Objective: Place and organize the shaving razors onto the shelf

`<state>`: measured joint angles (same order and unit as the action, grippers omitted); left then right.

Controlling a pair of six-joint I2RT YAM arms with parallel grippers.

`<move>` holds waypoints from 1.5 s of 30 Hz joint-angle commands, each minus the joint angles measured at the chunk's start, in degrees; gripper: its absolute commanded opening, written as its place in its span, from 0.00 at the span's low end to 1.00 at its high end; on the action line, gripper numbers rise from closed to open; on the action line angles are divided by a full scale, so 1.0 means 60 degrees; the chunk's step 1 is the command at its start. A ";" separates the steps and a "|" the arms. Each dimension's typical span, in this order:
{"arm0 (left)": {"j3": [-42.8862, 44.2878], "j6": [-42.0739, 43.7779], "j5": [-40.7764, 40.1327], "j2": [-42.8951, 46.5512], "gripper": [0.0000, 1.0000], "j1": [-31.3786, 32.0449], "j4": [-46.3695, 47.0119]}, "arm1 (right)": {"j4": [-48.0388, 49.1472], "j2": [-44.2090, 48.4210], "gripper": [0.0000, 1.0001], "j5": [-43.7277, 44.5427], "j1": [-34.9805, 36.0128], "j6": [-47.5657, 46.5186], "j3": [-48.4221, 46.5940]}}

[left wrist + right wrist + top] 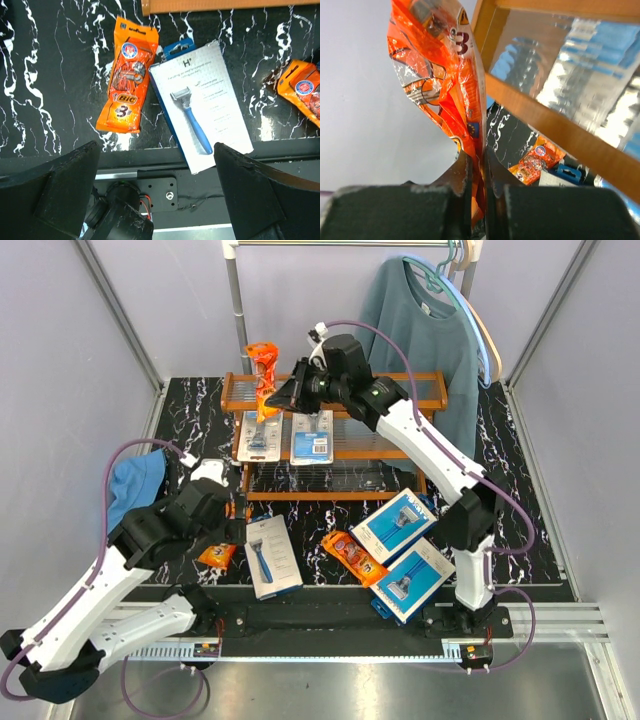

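Near edge of worktop [530, 520]: three flat razor boxes [272, 555] [400, 523] [412, 580], two orange bags [218, 556] [352, 558]. left tool [155, 145] spread wide, empty, above them. On shelf [335, 495] grating: two blister cards [258, 435] [313, 435]. right tool [479, 165] pinched onto third orange bag [445, 90], at shelf's far-left corner.

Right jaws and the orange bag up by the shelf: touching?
Touching. The right wrist view shows the right jaws shut on the orange bag, its lower edge pinched flat between them with no gap on either side.
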<state>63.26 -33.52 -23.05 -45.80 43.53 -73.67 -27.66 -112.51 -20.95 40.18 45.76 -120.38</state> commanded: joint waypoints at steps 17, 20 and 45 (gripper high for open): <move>-0.0598 -0.0215 0.0252 0.0529 0.99 -0.0018 0.0179 | -0.0268 -0.1654 0.05 -0.1635 -0.0662 0.1133 -0.2232; -0.0656 -0.0244 0.0296 0.0617 0.99 -0.0004 0.0179 | -0.0268 -0.1683 0.06 -0.1723 -0.0677 0.1206 -0.2130; -0.0759 -0.0434 0.0311 0.0998 0.99 -0.0018 0.0120 | -0.0005 -0.1332 0.50 -0.1299 -0.0706 0.1544 -0.1061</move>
<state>58.83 -35.44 -21.61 -40.51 43.53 -73.95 -28.12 -121.97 -30.17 36.36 55.51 -127.90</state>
